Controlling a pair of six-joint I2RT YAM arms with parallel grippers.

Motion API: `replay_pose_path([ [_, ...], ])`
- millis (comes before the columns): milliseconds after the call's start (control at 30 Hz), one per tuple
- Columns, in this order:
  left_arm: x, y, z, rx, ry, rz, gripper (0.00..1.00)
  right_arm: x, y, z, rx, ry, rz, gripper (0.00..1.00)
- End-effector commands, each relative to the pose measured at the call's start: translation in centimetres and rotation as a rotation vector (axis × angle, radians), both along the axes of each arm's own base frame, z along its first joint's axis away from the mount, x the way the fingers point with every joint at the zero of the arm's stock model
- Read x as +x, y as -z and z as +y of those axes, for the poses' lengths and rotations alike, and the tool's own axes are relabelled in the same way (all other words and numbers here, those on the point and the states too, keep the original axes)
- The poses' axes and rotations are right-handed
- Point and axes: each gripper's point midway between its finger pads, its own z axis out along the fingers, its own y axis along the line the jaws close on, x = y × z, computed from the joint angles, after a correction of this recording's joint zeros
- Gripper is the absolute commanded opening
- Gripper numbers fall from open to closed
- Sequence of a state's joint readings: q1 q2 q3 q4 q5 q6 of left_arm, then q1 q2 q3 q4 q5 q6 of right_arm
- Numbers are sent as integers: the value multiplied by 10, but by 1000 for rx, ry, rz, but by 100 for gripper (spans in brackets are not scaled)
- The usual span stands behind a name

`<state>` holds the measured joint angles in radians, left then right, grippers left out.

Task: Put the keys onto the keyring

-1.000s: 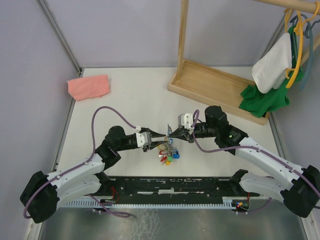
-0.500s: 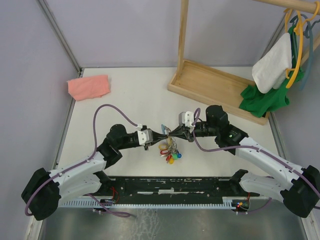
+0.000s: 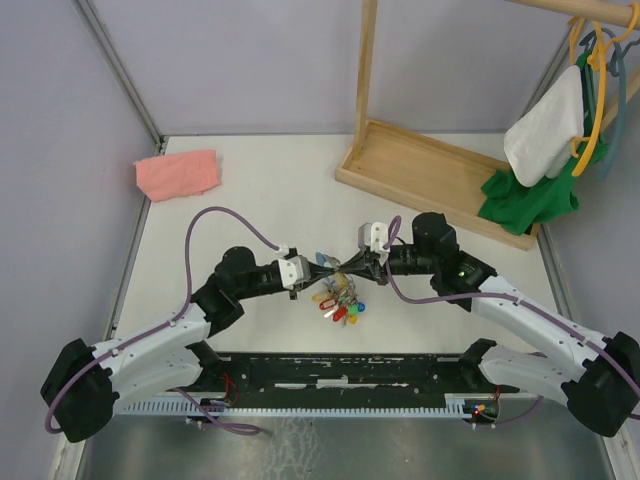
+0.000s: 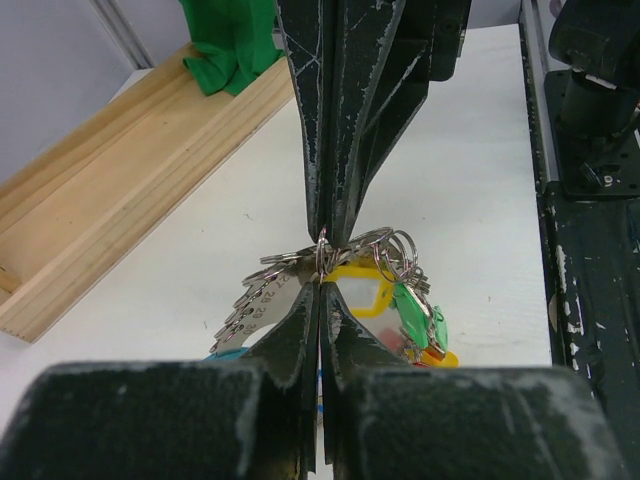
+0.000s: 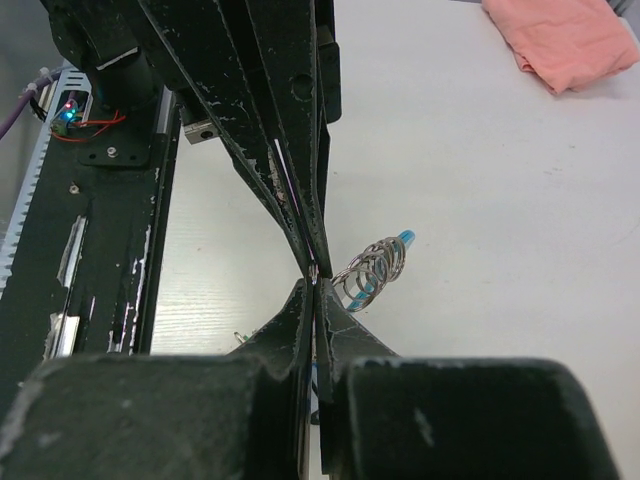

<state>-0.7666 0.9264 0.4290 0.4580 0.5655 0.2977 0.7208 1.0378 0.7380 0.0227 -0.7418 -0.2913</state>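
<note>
The keyring is a thin metal ring held above the table, pinched from both sides. My left gripper is shut on it from below in the left wrist view. My right gripper is shut on the same ring, its fingers coming down from above, tip to tip with the left. Silver key blades fan out to the left. A yellow-framed key head and a green key head hang in the bunch. From above the bunch dangles between left gripper and right gripper.
Small rings and a light-blue tag hang beside the jaws. A pink cloth lies at the far left. A wooden rack base stands at the back right, with a green cloth and a white towel hanging over it.
My left gripper has closed on the keyring and barely moved. The bunch has stayed at about the same height. The right gripper has kept its grip.
</note>
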Motion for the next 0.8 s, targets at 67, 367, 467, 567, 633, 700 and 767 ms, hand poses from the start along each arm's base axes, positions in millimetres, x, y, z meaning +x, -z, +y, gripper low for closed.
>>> replay_pose_path([
  [67, 5, -31, -7, -15, -4, -109, 3, -1, -15, 1, 7, -3, 11, 6],
  [367, 4, -33, -11, -2, -5, -100, 3, -1, -6, 0, -58, -8, 65, 13],
  [467, 4, -34, -13, 4, -5, -91, 3, 0, -4, 1, -77, -9, 84, 14],
  [567, 4, -35, -14, 9, -3, -83, 3, 1, -1, 1, -91, -5, 95, 14],
  [633, 4, -35, -15, 13, 2, -78, 3, 2, 0, 2, -96, -5, 103, 13],
  [700, 2, -35, -17, 20, 10, -72, 3, 2, 1, 2, -103, -2, 107, 13],
  [767, 1, -35, -17, 25, 11, -69, 3, 5, 3, 1, -119, 11, 110, 8],
])
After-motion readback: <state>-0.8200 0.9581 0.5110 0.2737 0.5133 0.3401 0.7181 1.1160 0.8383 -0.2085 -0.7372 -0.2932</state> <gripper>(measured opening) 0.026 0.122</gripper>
